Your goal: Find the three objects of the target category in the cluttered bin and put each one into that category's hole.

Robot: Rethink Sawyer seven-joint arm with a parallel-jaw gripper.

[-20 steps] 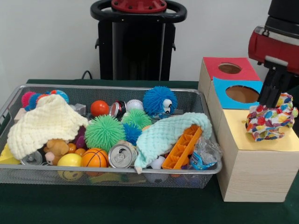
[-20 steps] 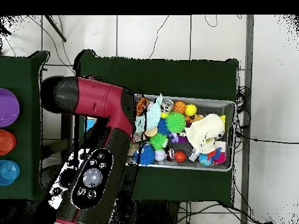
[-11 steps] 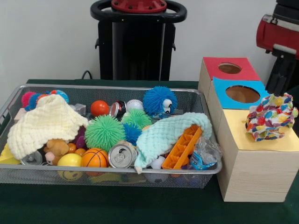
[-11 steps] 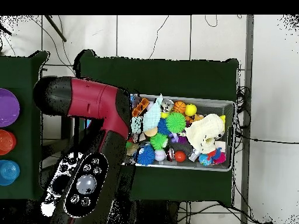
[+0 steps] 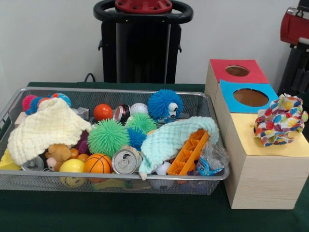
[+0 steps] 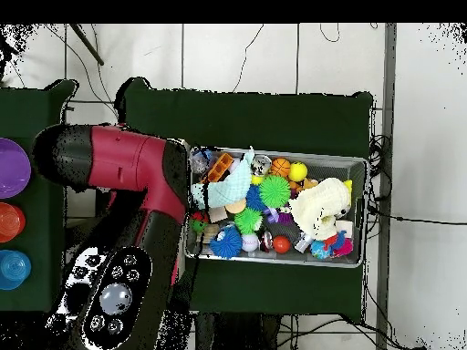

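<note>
A multicoloured patterned cloth (image 5: pixel 280 121) lies bunched on the yellow top of the wooden box (image 5: pixel 260 179), free of the arm. My gripper (image 5: pixel 294 77) shows as a dark shape at the right edge, above and behind that cloth, with the red arm (image 5: pixel 295 25) over it. The wire bin (image 5: pixel 111 181) holds a cream knitted cloth (image 5: pixel 46 128) at its left and a mint cloth (image 5: pixel 171 137) draped over an orange plastic piece (image 5: pixel 189 153). From overhead, the arm (image 6: pixel 128 196) hides the box; the cream cloth (image 6: pixel 319 208) and mint cloth (image 6: pixel 235 185) show in the bin (image 6: pixel 360 164).
The box also has a red panel with a hole (image 5: pixel 237 70) and a blue panel with a hole (image 5: pixel 250 97). Spiky balls, a drink can (image 5: pixel 125 162), a small basketball (image 5: pixel 97 163) and other toys crowd the bin. Coloured discs (image 6: pixel 11 219) lie at the overhead view's left.
The gripper has let go of the multicoloured cloth and risen up and to the right. The cloth stays on the yellow panel. In the overhead view the arm swung left, uncovering the bin.
</note>
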